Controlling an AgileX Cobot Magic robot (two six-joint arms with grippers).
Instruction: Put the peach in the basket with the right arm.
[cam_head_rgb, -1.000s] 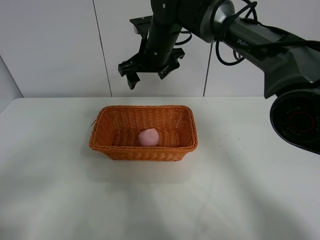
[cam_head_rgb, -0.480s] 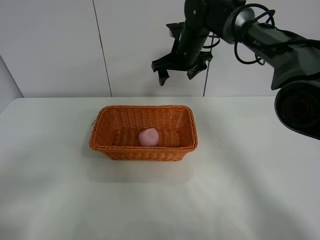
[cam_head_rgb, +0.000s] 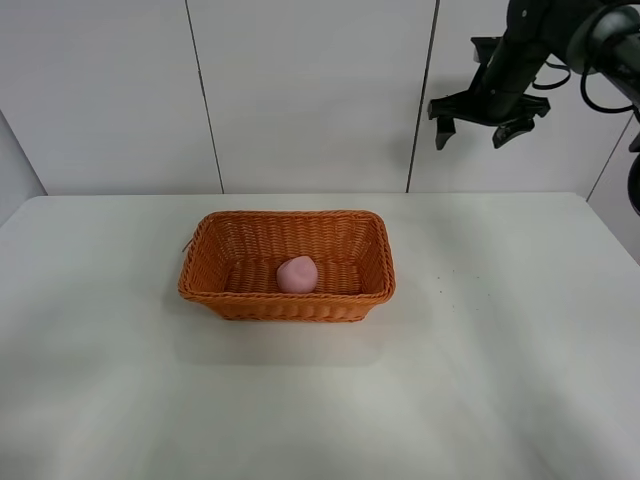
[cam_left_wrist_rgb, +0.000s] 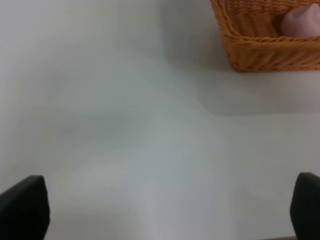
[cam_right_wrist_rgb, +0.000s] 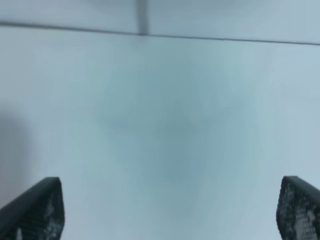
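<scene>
Sitting on the woven floor of the basket (cam_head_rgb: 290, 215), the peach (cam_head_rgb: 297, 274) lies near the middle, slightly toward the front wall, with nothing gripping it. The right gripper (cam_head_rgb: 484, 133) was hanging just over the basket's back rim a second ago. It has since swung away to the basket's right and is now well apart from it, high against the wall. Its jaws are spread and hold nothing, and the right wrist view shows only pale surface between the two tips. Judgement: the drop is done, the arm is retreating, and nothing is left but to park. The left gripper (cam_left_wrist_rgb: 165, 207) also has its jaws spread wide and empty, over bare table off one end of the basket. It does not appear in the high view. The table (cam_head_rgb: 500, 380) is white, matte and flat, with a few tiny dark specks to the basket's right. Behind the basket stand pale wall panels (cam_head_rgb: 300, 90), split by thin dark vertical seams.
</scene>
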